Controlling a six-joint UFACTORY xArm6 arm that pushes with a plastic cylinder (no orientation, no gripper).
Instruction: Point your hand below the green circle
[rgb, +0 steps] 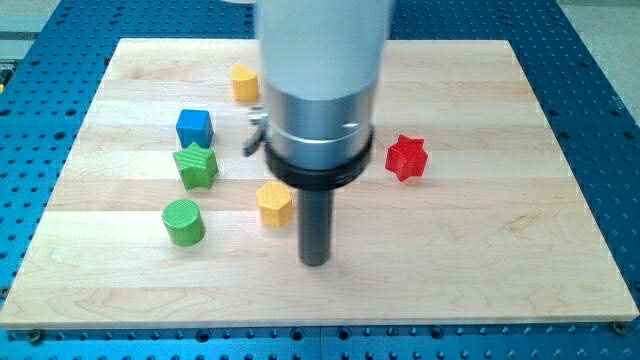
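**A:** Starting nearest the view's bottom, what is sitting on the wooden board (480, 270)?

**B:** My tip (315, 262) is resting on the board near the bottom centre; it is a plain rod end, holding nothing and touching no block. The green circle (184, 222), a short cylinder, is standing well to the view's left of the tip and a little above it.

**A:** And between them?

**B:** A yellow hexagon block (274, 204) is lying just up and left of the tip, close beside the rod, between the tip and the green circle.

**A:** Moving farther up?

**B:** A green star block (195, 166) is sitting just above the circle, with a blue cube (194, 127) nearly touching it beyond. A red star block (406, 157) is standing apart at the view's right. A second yellow block (245, 82), shape unclear, is lying farthest up.

**A:** Is anything blocking sight?

**B:** The arm's grey housing (320, 90) is covering the board's upper centre, and a small dark fitting is protruding at its left edge.
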